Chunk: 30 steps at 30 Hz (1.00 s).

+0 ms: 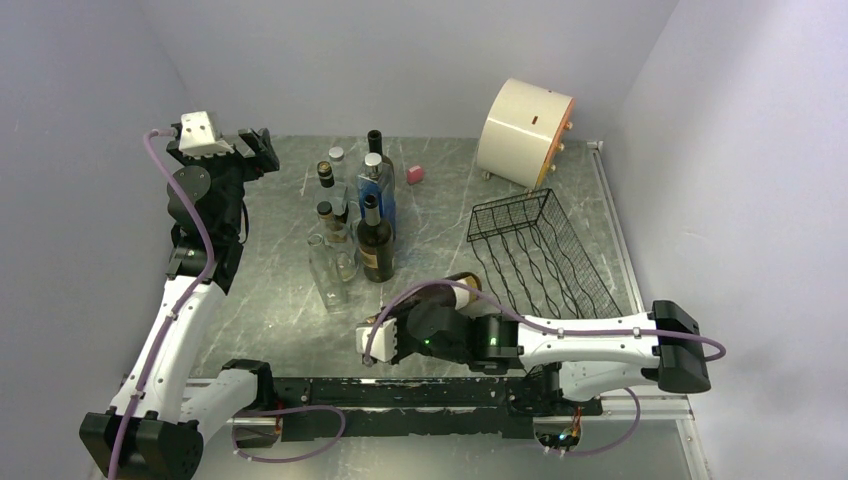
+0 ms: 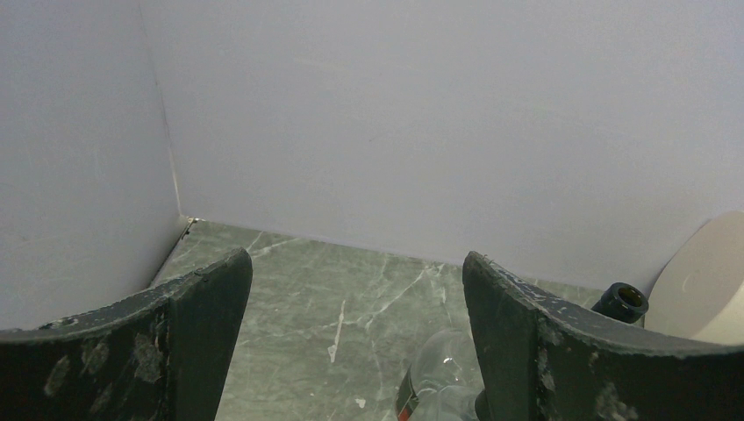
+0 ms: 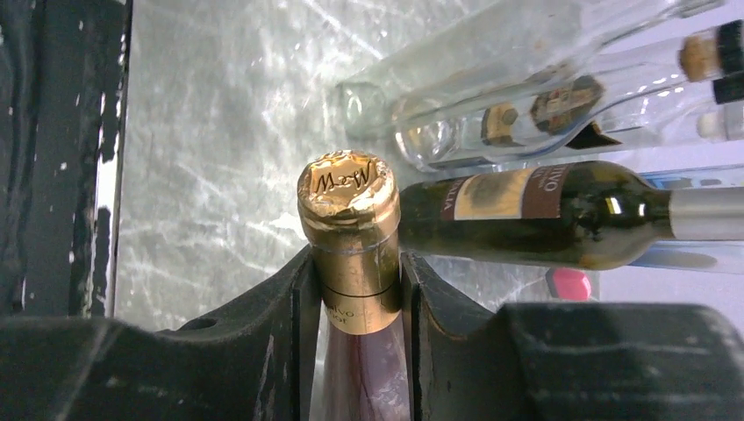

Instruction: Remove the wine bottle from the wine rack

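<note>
Holding the wine bottle point(image 3: 346, 189) by its gold-foil neck, the right gripper point(image 3: 355, 267) has its two black fingers pressed on the foil from both sides, just under the cap. The bottle lies about level, with the cap pointing to the left. It is outside the black thin-wire wine rack point(image 1: 508, 201), which stands to the right of it with no bottle visible inside. The left gripper point(image 2: 355, 263) is raised at the far left corner, its jaws wide apart and holding nothing.

I judge that the lifting out is done, and what remains is to bring the bottle to a free place and put it down. For this the clamp should be firm, because foil is smooth and the heavy body of the bottle hangs behind the fingers. A slow, level movement is safer than a quick turn.

The risk is on the far side. A dark glass bottle with a brown label point(image 3: 526, 210) and a clear glass bottle point(image 3: 412, 96) stand just beside the cap, as part of a group of upright bottles point(image 1: 355, 215). Whether they touch the cap, I cannot tell. More room is on the bare grey-green marble table point(image 1: 270, 310) to the near left, between that group and the left arm point(image 1: 175, 320). The near edge of the table is close to the wrist, so the bottle should not go further that way.
</note>
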### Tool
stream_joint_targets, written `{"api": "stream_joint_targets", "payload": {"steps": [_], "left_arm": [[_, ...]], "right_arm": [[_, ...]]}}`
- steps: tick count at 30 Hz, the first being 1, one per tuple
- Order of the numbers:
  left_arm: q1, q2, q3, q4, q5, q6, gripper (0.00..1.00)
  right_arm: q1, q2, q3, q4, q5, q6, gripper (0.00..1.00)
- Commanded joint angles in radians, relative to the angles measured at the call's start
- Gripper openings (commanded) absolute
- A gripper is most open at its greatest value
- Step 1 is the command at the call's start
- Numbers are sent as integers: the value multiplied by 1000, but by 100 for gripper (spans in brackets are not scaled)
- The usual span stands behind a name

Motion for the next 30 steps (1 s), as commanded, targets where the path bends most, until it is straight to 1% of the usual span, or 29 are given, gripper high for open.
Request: {"api": "stream_joint_targets", "payload": {"steps": [1, 10, 13, 16, 20, 25, 30], "left_arm": [[4, -3, 29, 6, 27, -19, 93], [4, -4, 28, 9, 18, -15, 93], [4, -4, 28, 9, 17, -13, 93], [4, -2, 29, 7, 17, -11, 93], [4, -4, 31, 6, 11, -7, 93], [4, -4, 34, 3, 10, -5, 93], [5, -4, 32, 4, 9, -5, 93]], "right_arm": [[-47, -44, 3, 254, -59, 59, 0], [-194, 21, 73, 447, -266, 167, 0], [-216, 54, 108, 481, -302, 185, 0], [-218, 91, 156, 478, -336, 179, 0], [-218, 114, 183, 487, -353, 188, 0], [-221, 117, 182, 552, -334, 209, 0], [-254, 124, 175, 678, -322, 277, 0]]}}
